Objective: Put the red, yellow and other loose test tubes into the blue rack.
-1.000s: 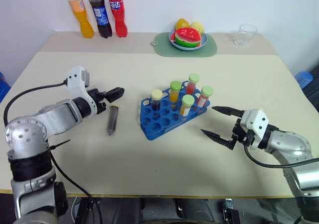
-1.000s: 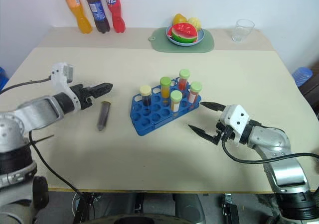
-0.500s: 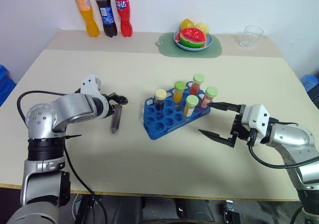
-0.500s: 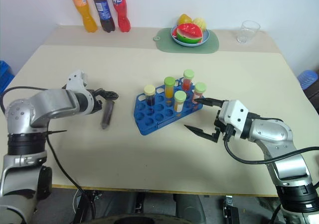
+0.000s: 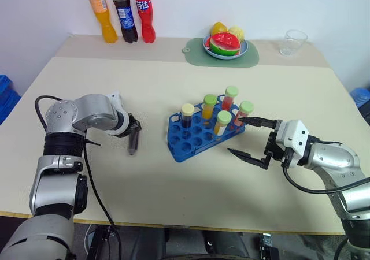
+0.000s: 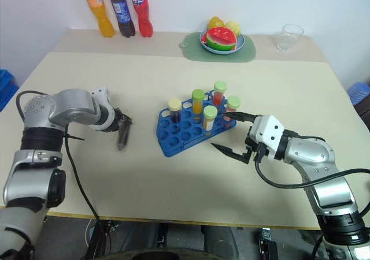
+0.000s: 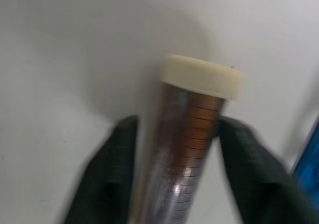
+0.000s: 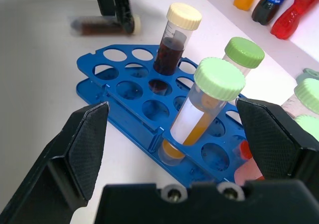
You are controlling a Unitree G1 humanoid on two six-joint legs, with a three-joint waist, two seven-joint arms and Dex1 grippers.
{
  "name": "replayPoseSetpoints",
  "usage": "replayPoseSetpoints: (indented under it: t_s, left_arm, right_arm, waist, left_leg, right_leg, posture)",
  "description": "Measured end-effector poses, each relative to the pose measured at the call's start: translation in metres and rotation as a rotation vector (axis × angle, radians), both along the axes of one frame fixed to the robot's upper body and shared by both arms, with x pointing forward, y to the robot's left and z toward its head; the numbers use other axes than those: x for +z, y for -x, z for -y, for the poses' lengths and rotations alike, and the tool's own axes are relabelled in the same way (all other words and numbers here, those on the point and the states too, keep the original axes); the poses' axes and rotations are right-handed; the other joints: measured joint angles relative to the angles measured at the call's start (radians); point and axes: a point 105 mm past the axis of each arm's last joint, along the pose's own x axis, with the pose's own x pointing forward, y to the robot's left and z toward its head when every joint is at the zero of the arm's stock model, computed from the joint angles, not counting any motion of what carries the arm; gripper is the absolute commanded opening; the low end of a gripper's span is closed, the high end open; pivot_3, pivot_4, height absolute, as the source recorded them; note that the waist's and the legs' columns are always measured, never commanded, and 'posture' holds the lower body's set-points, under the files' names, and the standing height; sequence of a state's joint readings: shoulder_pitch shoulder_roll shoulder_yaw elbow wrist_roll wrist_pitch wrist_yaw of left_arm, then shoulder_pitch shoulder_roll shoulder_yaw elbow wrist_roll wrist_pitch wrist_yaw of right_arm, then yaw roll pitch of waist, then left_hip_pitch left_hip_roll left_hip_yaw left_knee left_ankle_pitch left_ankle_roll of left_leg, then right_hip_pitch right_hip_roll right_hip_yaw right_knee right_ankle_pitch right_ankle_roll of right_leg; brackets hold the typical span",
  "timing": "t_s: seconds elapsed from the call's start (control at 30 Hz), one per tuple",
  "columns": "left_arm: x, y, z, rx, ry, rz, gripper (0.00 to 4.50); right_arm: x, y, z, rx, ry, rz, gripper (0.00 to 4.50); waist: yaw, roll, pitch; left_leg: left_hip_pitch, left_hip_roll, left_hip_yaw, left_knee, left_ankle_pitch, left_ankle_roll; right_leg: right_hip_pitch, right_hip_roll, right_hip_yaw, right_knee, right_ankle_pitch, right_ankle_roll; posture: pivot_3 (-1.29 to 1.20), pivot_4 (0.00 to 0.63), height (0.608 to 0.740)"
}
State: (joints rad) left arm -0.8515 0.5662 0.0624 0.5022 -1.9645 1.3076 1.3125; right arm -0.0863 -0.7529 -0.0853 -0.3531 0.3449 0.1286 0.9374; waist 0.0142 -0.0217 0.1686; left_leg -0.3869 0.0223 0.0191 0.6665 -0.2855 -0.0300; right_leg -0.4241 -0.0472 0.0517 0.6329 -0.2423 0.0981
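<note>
A dark brown test tube (image 5: 133,143) with a tan cap (image 7: 202,77) lies on the table left of the blue rack (image 5: 182,153). My left gripper (image 5: 134,129) points down at its capped end and is closing on the tube, one black finger (image 7: 112,169) on either side of it. The rack holds several upright capped tubes: a dark one (image 8: 172,45), yellow ones and red-orange ones (image 5: 229,98). My right gripper (image 5: 235,136) hovers open just right of the rack, with nothing between its fingers.
Three soda bottles (image 5: 121,14) stand at the back left. A green mat with a fruit bowl (image 5: 225,43) is at the back middle, and a clear glass (image 5: 289,41) at the back right. A black cable (image 5: 92,173) hangs from my left arm.
My left gripper has tipped downward onto the lying brown tube and is closing around it. The right gripper has stayed beside the rack. The camera view has shifted slightly.
</note>
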Motion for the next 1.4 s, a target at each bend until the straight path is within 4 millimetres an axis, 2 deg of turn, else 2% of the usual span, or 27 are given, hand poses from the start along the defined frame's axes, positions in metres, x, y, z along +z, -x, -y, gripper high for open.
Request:
replayPoseSetpoints:
  t_s: [0.03, 0.23, 0.37, 0.43, 0.53, 0.6, 0.7, 0.8, 0.9, 1.1, 1.27, 1.4]
  left_arm:
    - [0.0, 0.0, 0.001, -0.001, 0.004, -0.004, 0.78]
    - [0.0, 0.0, 0.002, 0.002, 0.023, -0.003, 0.78]
    - [0.001, 0.006, 0.01, -0.062, 0.099, 0.078, 0.78]
    - [0.012, 0.011, 0.02, -0.16, 0.156, 0.174, 0.78]
    - [0.042, 0.026, 0.022, -0.336, 0.177, 0.385, 0.78]
    - [0.066, 0.04, 0.04, -0.464, 0.361, 0.55, 0.78]
    - [0.075, 0.059, 0.053, -0.645, 0.421, 0.678, 0.78]
    - [0.08, 0.061, 0.055, -0.733, 0.439, 0.798, 0.78]
    - [0.075, 0.062, 0.062, -0.863, 0.405, 0.91, 0.78]
    - [0.072, 0.052, 0.08, -1.066, 0.334, 1.22, 0.78]
    - [0.06, 0.056, 0.099, -1.196, 0.405, 1.299, 0.78]
    - [0.052, 0.051, 0.111, -1.238, 0.408, 1.34, 0.78]
  right_arm:
    - [0.0, 0.0, 0.0, -0.001, -0.001, 0.001, 4.5]
    - [-0.002, 0.0, 0.0, -0.003, 0.002, 0.001, 4.5]
    - [-0.005, -0.004, -0.001, -0.004, 0.0, -0.007, 4.5]
    - [-0.008, -0.006, -0.002, -0.006, 0.0, -0.012, 4.5]
    - [-0.011, -0.008, -0.002, -0.012, 0.003, -0.011, 4.5]
    - [-0.015, -0.01, 0.0, -0.029, -0.002, -0.019, 4.5]
    - [-0.021, -0.017, 0.006, -0.083, -0.014, -0.022, 4.5]
    - [-0.032, -0.02, 0.017, -0.138, -0.005, -0.042, 4.5]
    - [-0.033, -0.022, 0.021, -0.172, -0.01, -0.009, 4.5]
    - [-0.04, -0.019, 0.034, -0.283, -0.036, 0.022, 4.5]
    - [-0.048, -0.012, 0.044, -0.35, -0.039, 0.015, 4.5]
    - [-0.048, -0.005, 0.047, -0.368, -0.034, 0.023, 4.5]
  waist:
    - [0.0, 0.0, 0.0]
    - [-0.001, 0.0, 0.0]
    - [-0.003, 0.0, 0.0]
    - [-0.004, -0.001, 0.0]
    - [-0.011, 0.0, 0.0]
    - [-0.011, 0.001, 0.0]
    - [-0.01, 0.0, 0.0]
    - [-0.008, 0.0, 0.0]
    - [-0.008, 0.0, 0.0]
    - [-0.004, 0.0, 0.0]
    - [-0.005, 0.0, 0.0]
    - [-0.005, 0.0, 0.0]
  left_leg:
    - [0.0, 0.0, 0.0, 0.0, 0.0, 0.0]
    - [0.0, -0.001, 0.0, 0.0, 0.001, -0.001]
    - [0.0, -0.001, 0.0, 0.0, 0.001, -0.002]
    - [-0.001, -0.001, 0.0, 0.0, 0.001, -0.002]
    - [-0.001, 0.0, 0.0, -0.002, 0.001, -0.003]
    - [0.0, 0.0, 0.001, -0.002, 0.002, -0.003]
    - [-0.001, 0.0, 0.0, -0.002, 0.001, -0.002]
    - [-0.001, 0.0, 0.001, -0.002, -0.001, 0.002]
    - [-0.001, 0.0, 0.001, -0.002, -0.001, 0.002]
    - [-0.003, 0.0, 0.001, -0.001, -0.002, 0.005]
    - [-0.003, 0.0, 0.001, 0.0, -0.004, 0.007]
    - [-0.003, 0.0, 0.001, 0.001, -0.004, 0.007]
  right_leg:
    - [0.0, 0.0, 0.0, 0.0, 0.0, 0.0]
    - [0.0, -0.001, 0.0, 0.0, 0.0, 0.0]
    - [0.0, -0.001, 0.0, 0.0, 0.0, 0.0]
    - [0.0, 0.0, 0.0, 0.0, 0.0, 0.0]
    - [-0.001, 0.0, 0.0, -0.001, 0.0, 0.0]
    - [-0.001, 0.0, 0.0, -0.001, 0.0, -0.001]
    - [-0.001, 0.0, 0.0, -0.001, -0.002, -0.004]
    - [-0.001, 0.0, 0.0, -0.002, -0.002, -0.004]
    - [-0.001, 0.0, 0.001, -0.003, -0.002, -0.004]
    - [-0.001, 0.0, 0.001, -0.004, -0.002, -0.004]
    - [-0.001, 0.0, 0.001, -0.003, -0.002, -0.003]
    - [-0.001, 0.001, 0.001, -0.003, -0.001, -0.002]
  posture:
    - [0.0, 0.15, 0.74]
    - [0.0, 0.15, 0.74]
    - [0.0, 0.15, 0.74]
    - [0.0, 0.15, 0.74]
    - [0.0, 0.15, 0.74]
    - [0.0, 0.15, 0.74]
    - [0.0, 0.15, 0.74]
    - [0.0, 0.15, 0.74]
    - [0.0, 0.15, 0.74]
    - [0.0, 0.15, 0.74]
    - [0.0, 0.15, 0.74]
    - [0.0, 0.15, 0.74]
